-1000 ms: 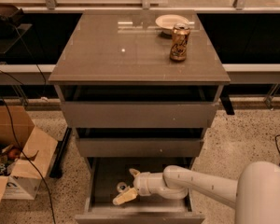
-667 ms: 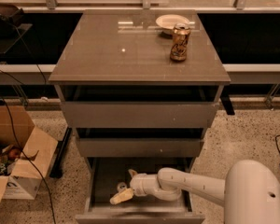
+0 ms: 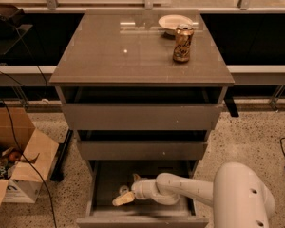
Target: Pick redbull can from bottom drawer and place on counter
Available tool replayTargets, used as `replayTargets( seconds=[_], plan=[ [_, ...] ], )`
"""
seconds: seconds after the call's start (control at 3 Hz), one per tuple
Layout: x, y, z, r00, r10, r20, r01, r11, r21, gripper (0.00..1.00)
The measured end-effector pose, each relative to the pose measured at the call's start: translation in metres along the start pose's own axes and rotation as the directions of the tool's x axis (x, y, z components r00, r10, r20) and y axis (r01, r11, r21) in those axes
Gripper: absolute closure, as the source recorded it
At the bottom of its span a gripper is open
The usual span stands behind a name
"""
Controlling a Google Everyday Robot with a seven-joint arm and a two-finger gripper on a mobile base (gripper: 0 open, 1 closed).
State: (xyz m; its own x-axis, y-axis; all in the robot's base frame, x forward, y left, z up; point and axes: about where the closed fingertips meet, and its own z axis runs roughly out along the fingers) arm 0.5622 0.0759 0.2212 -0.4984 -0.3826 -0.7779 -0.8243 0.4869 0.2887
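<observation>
I note the gripper (image 3: 125,190) has edged left inside the bottom drawer (image 3: 107,177), fingers released and empty; the pick remains outstanding.

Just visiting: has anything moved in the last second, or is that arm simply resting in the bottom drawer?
The gripper, inside the open bottom drawer, edged left in the picture and toward the drawer's front. The white arm and rounded body followed leftward. The redbull can shows by the fingers, and nothing was visibly taken or let go. The gold-brown can and plate on the counter, and the cardboard box, stayed put.
</observation>
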Motion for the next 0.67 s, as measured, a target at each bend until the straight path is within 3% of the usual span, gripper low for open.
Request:
replayTargets(
  seconds=[0.67],
  plan=[
    [0.0224,-0.0018,0.0134,0.996,0.003,-0.094,0.002,0.9990,0.046,0.42]
  ],
)
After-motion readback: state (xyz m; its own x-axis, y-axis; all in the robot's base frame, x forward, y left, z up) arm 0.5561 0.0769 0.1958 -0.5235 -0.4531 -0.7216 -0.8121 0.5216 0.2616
